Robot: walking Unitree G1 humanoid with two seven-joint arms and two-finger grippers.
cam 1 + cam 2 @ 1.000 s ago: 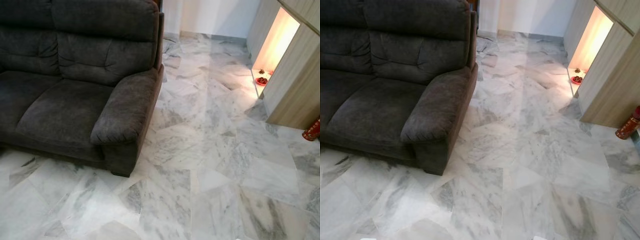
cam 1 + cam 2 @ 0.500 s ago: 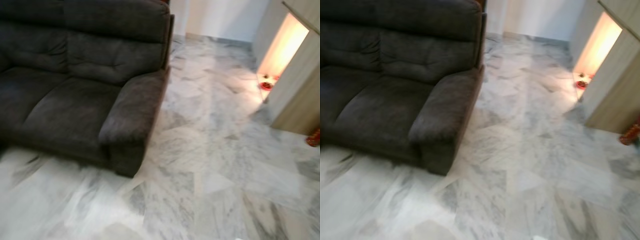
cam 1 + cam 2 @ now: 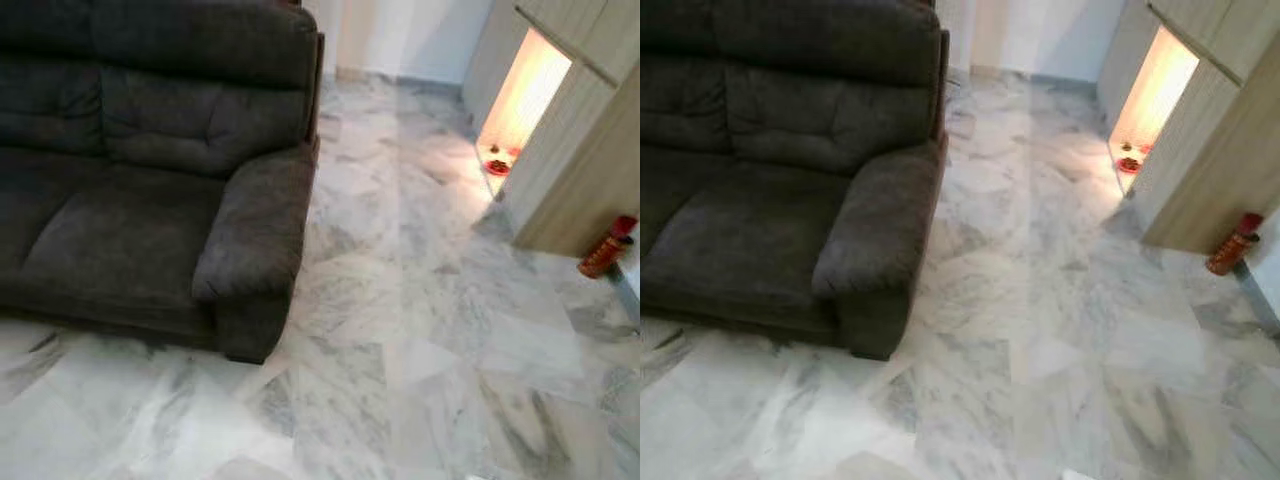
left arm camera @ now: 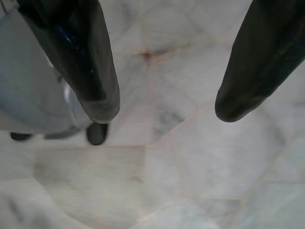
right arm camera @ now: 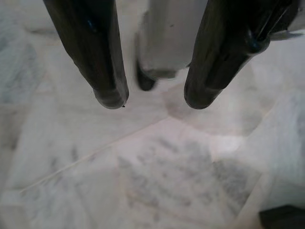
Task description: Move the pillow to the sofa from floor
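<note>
A grey-veined marble floor (image 3: 420, 330) spread across the room, its tiles laid at angles, with a broad bare stretch running from the near edge back to a pale wall (image 3: 400, 35). On the robot's left stood the dark sofa (image 3: 150, 190), its padded armrest (image 3: 255, 225) forming the edge nearest the open floor, its front corner resting on the tiles. On the right, a wood-grain cabinet (image 3: 580, 170) bounded the passage; a lit niche (image 3: 520, 95) in it glowed warm, with small red items at its base too small to identify. A red cylinder (image 3: 605, 250), seemingly an extinguisher, leaned just beside the cabinet's lower corner. No writing or labels could be read anywhere. The sofa's seat cushions were bare, and the pillow could not be made out on the visible floor. The left gripper (image 4: 164, 112) hung over the tiles with fingers spread wide, holding nothing; the right gripper (image 5: 155, 100) likewise hung apart and empty above the marble.
</note>
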